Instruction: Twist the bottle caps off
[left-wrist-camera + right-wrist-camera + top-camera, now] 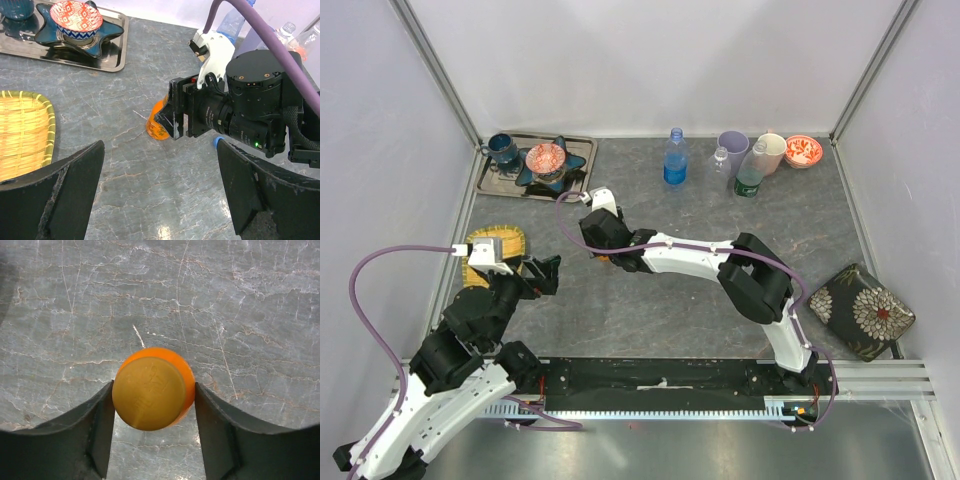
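Note:
The orange bottle stands on the grey table under my right gripper. In the right wrist view its yellow-orange cap fills the gap between the fingers, which sit on either side; my right gripper is closing on it. My left gripper is wide open and empty, high over the table just left of the bottle, also in the top view. The blue-tinted bottle and two clear bottles stand at the back.
A lilac cup, a beige cup and a red-patterned bowl stand behind the clear bottles. A metal tray with a blue cup and a star dish sits back left. A bamboo tray lies left. A floral dish lies right.

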You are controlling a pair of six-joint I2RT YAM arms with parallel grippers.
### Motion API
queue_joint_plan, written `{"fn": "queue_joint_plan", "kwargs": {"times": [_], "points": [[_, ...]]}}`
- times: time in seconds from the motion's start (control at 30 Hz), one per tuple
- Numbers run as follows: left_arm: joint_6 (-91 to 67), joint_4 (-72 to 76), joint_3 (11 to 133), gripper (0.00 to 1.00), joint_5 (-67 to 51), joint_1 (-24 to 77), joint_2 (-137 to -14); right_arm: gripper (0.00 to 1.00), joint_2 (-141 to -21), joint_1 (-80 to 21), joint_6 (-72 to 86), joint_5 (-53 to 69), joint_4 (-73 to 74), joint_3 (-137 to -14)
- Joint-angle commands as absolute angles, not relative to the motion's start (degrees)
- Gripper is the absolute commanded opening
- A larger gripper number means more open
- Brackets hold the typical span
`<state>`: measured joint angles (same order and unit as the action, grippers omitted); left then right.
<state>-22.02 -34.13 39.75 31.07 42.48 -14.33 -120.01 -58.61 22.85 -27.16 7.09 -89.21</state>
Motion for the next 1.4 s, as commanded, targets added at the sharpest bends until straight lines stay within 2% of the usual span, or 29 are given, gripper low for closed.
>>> {"fn": "queue_joint_plan", "kwargs": {"times": [0.0,0.13,0.3,0.43,0.57,0.63,0.7,0.73,0.87,0.93,1.23,1.37], "points": [[-22.4,-33.0,40.5,0.99,30.5,42.4,-14.8,0.53,-118.7,-58.5,23.2,-28.2,3.7,-89.6],[-22.2,-33.0,40.6,0.99,29.7,42.4,-15.7,0.31,-116.3,-58.5,23.4,-27.8,3.3,-87.0],[-20.0,-31.2,41.3,1.0,28.1,42.4,-17.8,0.23,-105.3,-58.3,24.8,-28.0,3.9,-80.7],[-16.4,-26.2,42.4,1.0,26.7,42.4,-20.9,0.18,-89.3,-56.8,24.9,-22.7,6.5,-72.8],[-15.6,-18.2,43.9,1.0,22.0,42.4,-27.1,0.15,-79.6,-54.8,24.1,-13.8,13.8,-71.4],[-16.0,-14.4,45.2,1.0,19.1,42.4,-30.3,0.07,-73.9,-53.9,23.8,-9.7,15.7,-69.9],[-16.2,-8.5,47.1,1.0,11.2,42.1,-34.4,0.0,-70.3,-51.9,24.2,-2.6,16.6,-68.6],[-17.0,-6.8,48.2,1.0,7.7,41.8,-35.7,0.0,-67.4,-51.1,24.3,-0.3,17.0,-68.4],[-23.1,7.0,49.4,0.99,-18.5,38.3,-42.3,0.0,-61.6,-46.9,24.0,9.3,19.3,-68.3],[-26.4,13.3,49.9,0.99,-26.1,36.5,-44.2,0.0,-59.5,-46.1,23.8,13.3,20.7,-68.6],[-27.7,17.4,54.0,1.0,-48.9,33.8,-52.8,0.0,-57.5,-45.8,24.7,25.1,18.8,-69.1],[-28.1,16.8,55.3,0.99,-55.0,33.8,-55.2,0.0,-57.7,-45.8,25.4,27.2,16.8,-69.2]]}}
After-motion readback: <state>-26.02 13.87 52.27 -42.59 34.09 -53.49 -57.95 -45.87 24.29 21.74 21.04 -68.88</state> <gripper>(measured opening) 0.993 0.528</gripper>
